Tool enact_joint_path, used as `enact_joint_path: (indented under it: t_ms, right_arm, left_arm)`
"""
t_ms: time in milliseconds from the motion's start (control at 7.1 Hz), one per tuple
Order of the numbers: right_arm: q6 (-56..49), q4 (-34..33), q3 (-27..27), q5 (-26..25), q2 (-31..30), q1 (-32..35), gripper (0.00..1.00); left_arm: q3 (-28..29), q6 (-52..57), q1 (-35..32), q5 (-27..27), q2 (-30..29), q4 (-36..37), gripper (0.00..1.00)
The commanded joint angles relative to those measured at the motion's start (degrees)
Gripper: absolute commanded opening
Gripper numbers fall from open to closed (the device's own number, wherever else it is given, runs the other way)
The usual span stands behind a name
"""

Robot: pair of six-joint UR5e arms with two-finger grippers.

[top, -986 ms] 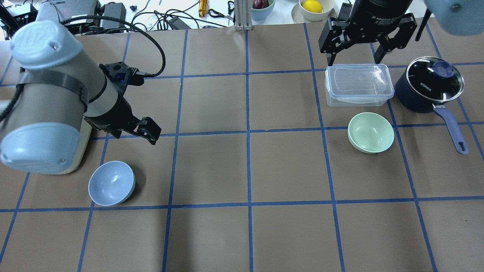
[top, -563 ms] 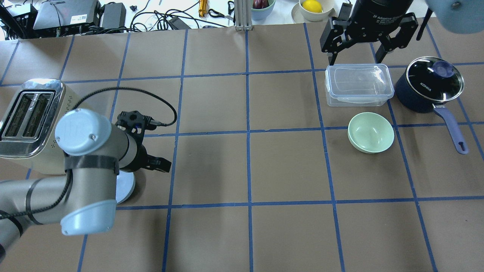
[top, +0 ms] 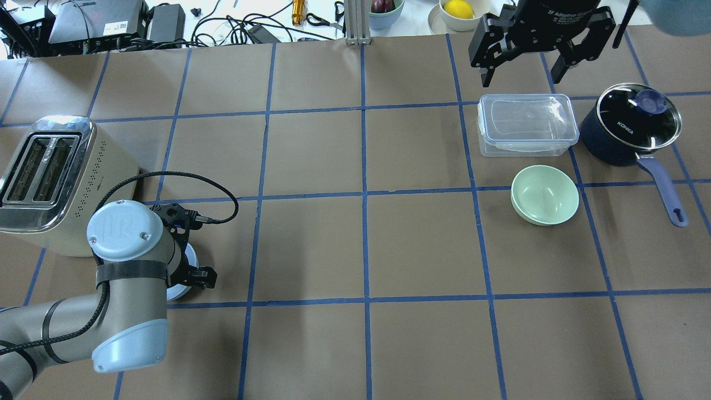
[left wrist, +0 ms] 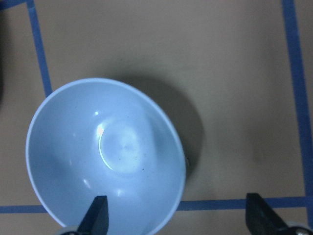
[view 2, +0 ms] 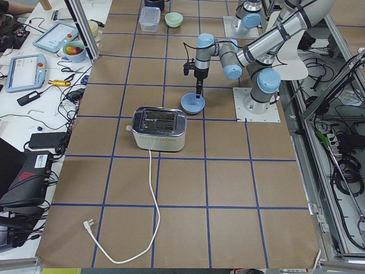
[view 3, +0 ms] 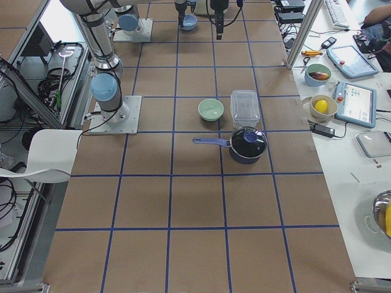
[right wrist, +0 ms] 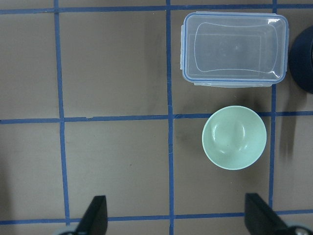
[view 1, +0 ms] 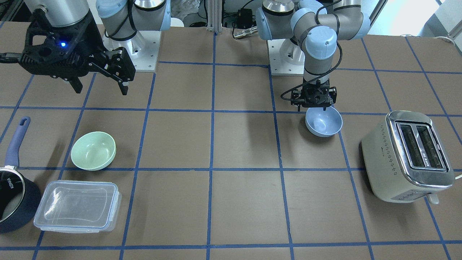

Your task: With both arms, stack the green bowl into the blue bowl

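Observation:
The blue bowl (view 1: 323,123) sits upright on the table's left side, mostly hidden under my left arm in the overhead view (top: 190,256). My left gripper (view 1: 317,105) is open and low over the bowl's near rim. In the left wrist view the bowl (left wrist: 107,156) sits left of centre, one fingertip (left wrist: 98,215) over its inside and the other outside it. The green bowl (top: 545,194) sits upright on the right side. My right gripper (top: 525,66) is open and empty, high above the table beyond it. The green bowl also shows in the right wrist view (right wrist: 234,137).
A cream toaster (top: 50,178) stands just left of the blue bowl. A clear lidded container (top: 526,124) lies behind the green bowl. A dark navy saucepan (top: 633,122) with a glass lid stands to its right, handle pointing forward.
My left arm has swung forward and down, from beside the toaster to right over the blue bowl. My right gripper has shifted slightly farther back. Both bowls have stayed put.

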Motion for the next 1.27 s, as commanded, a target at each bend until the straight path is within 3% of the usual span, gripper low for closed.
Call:
enact_joint_path:
  t_ms: [0,141,282,423,563,704,1127]
  right_arm:
    - [0.4,-0.1,0.6,0.5,0.4,0.1,0.96]
    - [-0.1,-0.2,2.0,0.5,0.4,0.1,0.96]
    - [-3.8,-0.5,4.5,0.1,0.5,-0.8,0.99]
    - [-6.5,-0.6,7.3,-0.4,0.5,-1.6,1.0]
    - [-7.1,-0.5,9.7,0.3,0.4,-6.2,1.0]
    - [-7.9,-0.8,13.6,0.5,0.3,-11.3,1.0]
    - [-19.6,-21.5,29.3,0.3,0.6,-19.3,1.0]
  left_arm:
    - [0.3,1.8,0.9,-3.5,-1.3,-0.1,0.7]
    - [0.5,2.4,0.9,-6.5,-1.6,0.0,0.7]
    - [0.3,3.9,0.9,-6.5,-1.7,0.0,0.5]
    - [0.4,4.0,0.9,-6.6,-1.9,0.0,0.5]
    - [0.1,4.4,0.9,-6.4,-2.6,0.2,0.36]
    - [0.3,4.4,0.9,-6.3,-3.1,0.3,0.0]
    - [3.2,2.3,0.0,-6.5,-3.1,2.1,0.0]
